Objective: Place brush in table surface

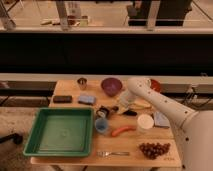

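The brush point(104, 111), with a dark blocky head and a pale patch, lies on the light tan table surface point(75, 92) near the middle, just right of the green tray's far corner. Its short dark handle points right toward my gripper. My gripper point(122, 108) hangs low over the table at the end of the white arm point(150, 97), right beside the brush's handle end. I cannot tell whether it touches the brush.
A green tray point(35, 135) fills the left front. A black oblong piece point(62, 99), blue sponge point(86, 99), metal cup point(82, 83) and purple bowl point(111, 86) stand behind. A blue cup point(102, 125), orange carrot point(122, 131), white cup point(145, 122), grapes point(154, 148), fork point(112, 153) and yellowish utensil point(144, 106) are near.
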### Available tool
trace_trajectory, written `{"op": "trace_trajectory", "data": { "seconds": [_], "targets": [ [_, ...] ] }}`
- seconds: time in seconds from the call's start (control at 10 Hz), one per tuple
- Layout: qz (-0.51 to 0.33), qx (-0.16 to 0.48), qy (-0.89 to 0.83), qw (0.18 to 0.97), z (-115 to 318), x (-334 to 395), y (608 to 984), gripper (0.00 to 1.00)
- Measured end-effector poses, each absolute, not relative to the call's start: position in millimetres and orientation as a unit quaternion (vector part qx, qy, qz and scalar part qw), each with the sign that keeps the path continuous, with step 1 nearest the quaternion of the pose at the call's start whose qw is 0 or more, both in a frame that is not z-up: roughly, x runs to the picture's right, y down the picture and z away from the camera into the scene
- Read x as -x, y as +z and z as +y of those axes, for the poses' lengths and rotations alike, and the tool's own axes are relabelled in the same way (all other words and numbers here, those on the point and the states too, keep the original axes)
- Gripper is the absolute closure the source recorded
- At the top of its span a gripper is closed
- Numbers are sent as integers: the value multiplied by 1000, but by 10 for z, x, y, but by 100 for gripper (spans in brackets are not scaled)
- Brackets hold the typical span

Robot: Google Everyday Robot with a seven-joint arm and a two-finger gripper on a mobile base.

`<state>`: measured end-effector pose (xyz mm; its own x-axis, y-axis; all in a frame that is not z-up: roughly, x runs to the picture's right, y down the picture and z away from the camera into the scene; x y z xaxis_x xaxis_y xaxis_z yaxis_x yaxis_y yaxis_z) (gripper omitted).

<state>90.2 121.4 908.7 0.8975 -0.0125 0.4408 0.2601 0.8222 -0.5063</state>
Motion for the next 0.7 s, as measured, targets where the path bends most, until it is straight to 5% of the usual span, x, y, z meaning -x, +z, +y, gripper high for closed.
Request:
{"op": "trace_trajectory", "data": {
  "seconds": [0.3, 0.7],
  "targets": [
    [-214, 299, -67, 927, 1253, -924, 9108, 99],
    [-173, 309, -31, 935, 1220, -1042, 9005, 100]
  ]
}}
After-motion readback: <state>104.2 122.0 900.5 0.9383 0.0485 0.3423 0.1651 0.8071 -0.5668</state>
